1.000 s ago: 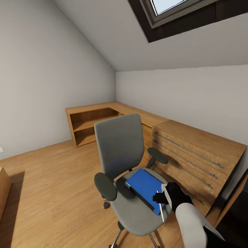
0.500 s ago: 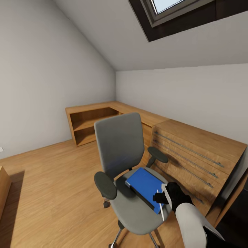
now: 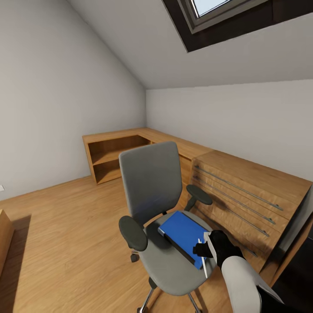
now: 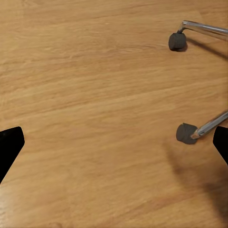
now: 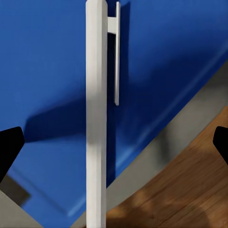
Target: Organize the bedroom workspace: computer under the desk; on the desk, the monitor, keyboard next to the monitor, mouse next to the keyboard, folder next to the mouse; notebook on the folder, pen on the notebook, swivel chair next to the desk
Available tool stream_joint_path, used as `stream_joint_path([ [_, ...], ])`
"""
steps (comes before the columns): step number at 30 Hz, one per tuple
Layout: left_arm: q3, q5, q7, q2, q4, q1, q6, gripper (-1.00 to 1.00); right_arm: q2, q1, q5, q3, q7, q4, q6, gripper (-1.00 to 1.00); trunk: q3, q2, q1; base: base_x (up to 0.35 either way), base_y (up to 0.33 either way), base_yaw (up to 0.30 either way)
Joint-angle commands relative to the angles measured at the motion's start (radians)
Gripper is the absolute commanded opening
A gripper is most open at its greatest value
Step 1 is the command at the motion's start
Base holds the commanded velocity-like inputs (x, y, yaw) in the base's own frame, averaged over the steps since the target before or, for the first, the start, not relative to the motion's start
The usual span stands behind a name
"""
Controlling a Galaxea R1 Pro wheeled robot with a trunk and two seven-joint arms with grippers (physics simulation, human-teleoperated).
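The swivel chair (image 3: 152, 182) stands in the middle of the bedroom with its grey back upright. On its seat lies the blue folder (image 3: 182, 232). My right gripper (image 3: 204, 250) hovers at the folder's near right edge. In the right wrist view the white pen (image 5: 96, 118) lies on the folder (image 5: 47, 57) and casts a shadow on it. The right gripper (image 5: 114, 149) is open, its fingertips (image 5: 9, 152) wide apart and clear of the pen. The pen (image 3: 203, 261) points down past the seat edge. My left gripper (image 4: 114, 147) is open over bare floor.
A light wooden drawer chest (image 3: 252, 195) stands just right of the chair, and a low wooden shelf unit (image 3: 113, 156) fills the far corner. Two chair casters (image 4: 186, 133) sit near the left gripper. Open wood floor (image 3: 65, 226) lies to the left.
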Motion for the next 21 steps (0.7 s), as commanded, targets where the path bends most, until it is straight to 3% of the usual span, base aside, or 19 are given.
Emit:
stream_joint_path([
  [1,0.001,0.009,-0.006,0.0,0.0,-0.001,-0.002,1.0,0.001,-0.001,0.011,-0.007,0.008,-0.003,0.003,1.0,-0.001,0.0,0.0,0.0,0.0,0.0],
  [16,0.002,0.009,-0.006,0.0,0.0,-0.001,-0.002,1.0,0.001,-0.001,0.011,-0.006,0.007,-0.003,0.003,1.0,-0.001,0.0,0.0,0.0,0.0,0.0],
  [17,0.002,0.009,-0.006,0.0,0.0,0.0,-0.002,1.0,0.001,-0.001,0.011,-0.006,0.004,-0.003,0.003,-1.0,-0.001,0.0,0.0,0.0,0.0,0.0],
  [21,0.002,0.009,-0.006,0.0,0.0,0.0,-0.002,1.0,0.002,-0.001,0.011,-0.006,-0.007,-0.003,0.003,-1.0,-0.001,0.0,0.0,0.0,0.0,0.0],
])
